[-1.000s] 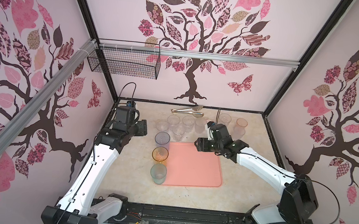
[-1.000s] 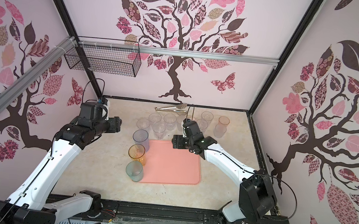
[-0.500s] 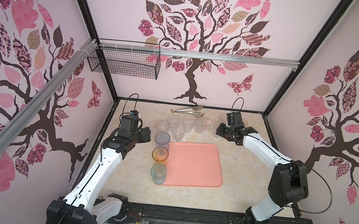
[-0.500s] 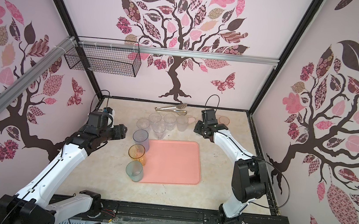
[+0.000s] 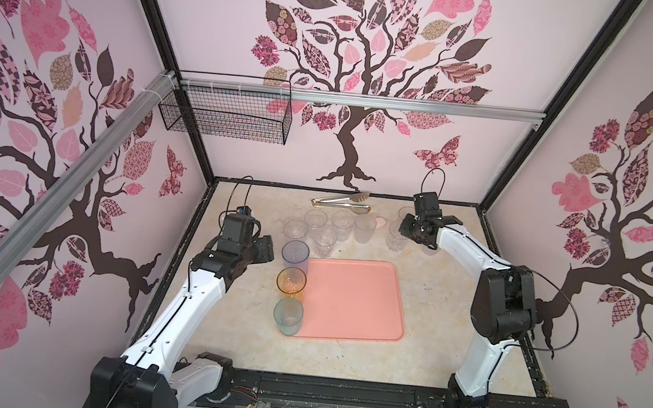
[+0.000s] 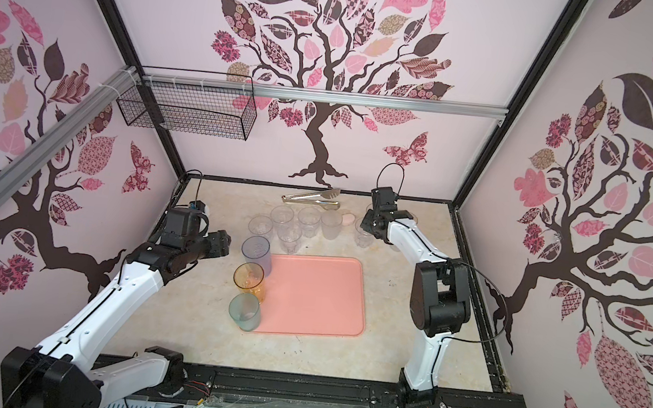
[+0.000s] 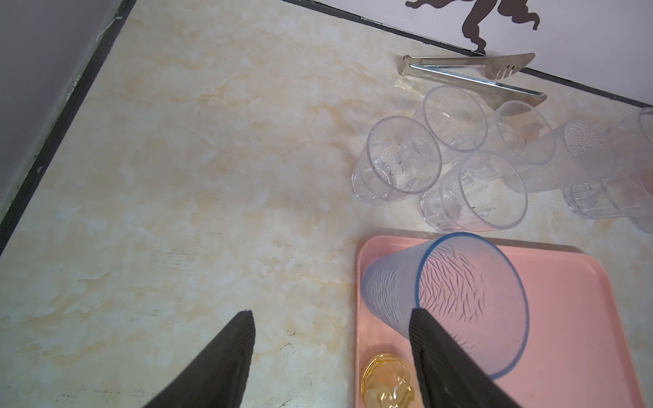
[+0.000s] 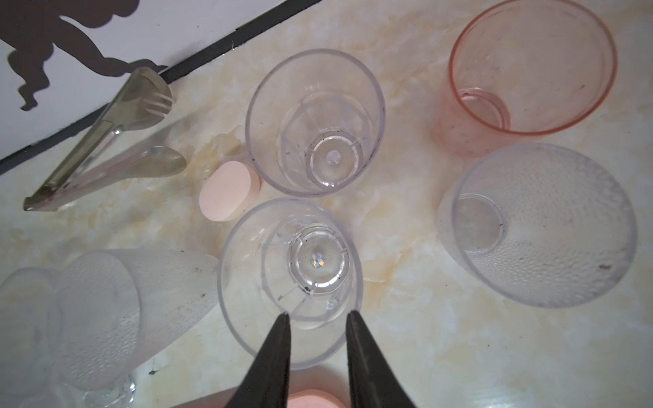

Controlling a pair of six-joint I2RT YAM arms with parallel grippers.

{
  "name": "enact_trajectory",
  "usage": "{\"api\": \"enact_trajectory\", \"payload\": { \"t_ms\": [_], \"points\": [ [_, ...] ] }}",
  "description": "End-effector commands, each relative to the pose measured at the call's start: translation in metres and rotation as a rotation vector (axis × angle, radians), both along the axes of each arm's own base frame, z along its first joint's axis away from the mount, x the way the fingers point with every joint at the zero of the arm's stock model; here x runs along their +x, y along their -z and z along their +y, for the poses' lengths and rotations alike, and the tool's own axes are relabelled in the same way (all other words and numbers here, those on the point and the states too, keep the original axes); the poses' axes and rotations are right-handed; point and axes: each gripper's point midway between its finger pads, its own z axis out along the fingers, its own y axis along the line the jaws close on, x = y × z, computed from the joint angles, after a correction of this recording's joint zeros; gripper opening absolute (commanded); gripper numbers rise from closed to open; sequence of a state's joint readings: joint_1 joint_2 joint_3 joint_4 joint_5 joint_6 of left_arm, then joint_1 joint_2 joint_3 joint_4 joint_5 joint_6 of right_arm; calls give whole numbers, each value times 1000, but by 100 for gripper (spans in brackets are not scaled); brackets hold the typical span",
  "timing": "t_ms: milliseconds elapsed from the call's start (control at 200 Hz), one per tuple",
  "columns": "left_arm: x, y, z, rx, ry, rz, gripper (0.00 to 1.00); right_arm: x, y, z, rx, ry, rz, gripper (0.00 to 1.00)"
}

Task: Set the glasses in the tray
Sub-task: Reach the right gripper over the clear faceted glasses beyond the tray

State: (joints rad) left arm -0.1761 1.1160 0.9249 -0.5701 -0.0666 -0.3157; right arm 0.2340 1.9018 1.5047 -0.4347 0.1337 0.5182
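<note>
The right gripper [image 8: 318, 316]: jaws drawn narrow with a slim gap, tips over the mouth of a clear faceted tumbler [image 8: 247, 282]. Whether they pinch its wall cannot be told. Close around it stand a second clear tumbler [image 8: 314, 123], a frosted tumbler [image 8: 547, 229], a pink tumbler [image 8: 530, 70] and a small pink blob [image 8: 228, 192] – little room between them.

The left gripper [image 7: 332, 312]: jaws spread wide, nothing between them, over bare table [image 7: 212, 176]. One finger is just beside the blue tumbler [image 7: 459, 300].

In both top views the tray [image 5: 351, 300] lies mid-table. The blue tumbler, amber tumbler [image 5: 291, 280] and teal tumbler [image 5: 288, 316] stand upright in a row along the tray's 9 o'clock edge, and the rest of the tray is bare. The remaining glasses [image 5: 326, 230] cluster on the table at the tray's 12 o'clock, tongs [image 5: 341, 201] beyond them by the back wall. Open table lies at the tray's 3 and 6 o'clock.
</note>
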Motion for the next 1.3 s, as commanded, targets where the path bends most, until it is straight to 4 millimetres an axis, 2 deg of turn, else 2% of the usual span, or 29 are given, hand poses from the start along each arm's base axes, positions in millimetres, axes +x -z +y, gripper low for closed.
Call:
{"api": "enact_trajectory", "payload": {
  "t_ms": [0, 415, 550, 830, 1025, 1295],
  "points": [
    [-2, 7, 1, 4, 3, 3, 73, -1, 10, -7, -42, 17, 42, 27],
    [0, 8, -3, -5, 27, 1, 73, 4, 23, -18, -101, 26, 82, 26],
    [1, 10, -5, -15, 29, 2, 73, 7, 30, -16, -97, 16, 92, 25],
    [-1, 15, -5, -17, 26, 13, 73, 8, 43, -17, -105, 15, 109, 16],
    [0, 18, -4, -17, 20, 11, 73, 4, 38, -18, -111, 9, 104, 9],
    [4, 19, -3, -12, 10, 8, 72, -12, 2, -22, -109, 9, 63, 0]
  ]
}}
